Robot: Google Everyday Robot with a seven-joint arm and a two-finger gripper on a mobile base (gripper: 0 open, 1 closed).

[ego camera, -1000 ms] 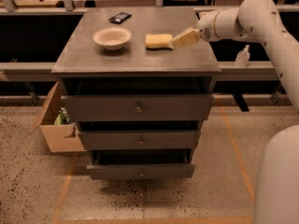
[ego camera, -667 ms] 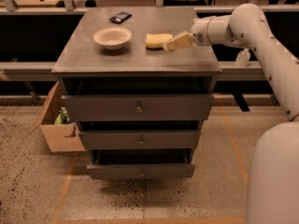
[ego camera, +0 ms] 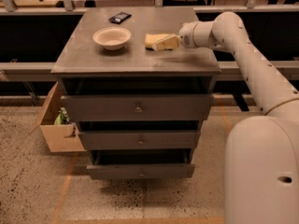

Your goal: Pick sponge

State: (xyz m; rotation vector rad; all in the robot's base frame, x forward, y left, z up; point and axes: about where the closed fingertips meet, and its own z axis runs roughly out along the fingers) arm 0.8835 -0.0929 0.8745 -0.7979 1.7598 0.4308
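Observation:
The sponge [ego camera: 150, 37] is a pale yellow foam block lying on the grey cabinet top [ego camera: 135, 62], right of the white bowl [ego camera: 112, 37]. My gripper [ego camera: 160, 44] reaches in from the right, low over the cabinet top. It overlaps the sponge's right and front part and hides it, so only the sponge's left end shows. The white arm [ego camera: 243, 50] runs from the gripper back to the right and down to the robot's body.
A small black flat object [ego camera: 120, 17] lies at the back of the cabinet top. The cabinet has three drawers, and all three are pulled out a little. An open cardboard box [ego camera: 58, 127] stands on the floor to the left. A railing runs behind.
My gripper has moved left along the cabinet top, from beside the sponge's right end to over the sponge. The sponge and bowl have stayed in place.

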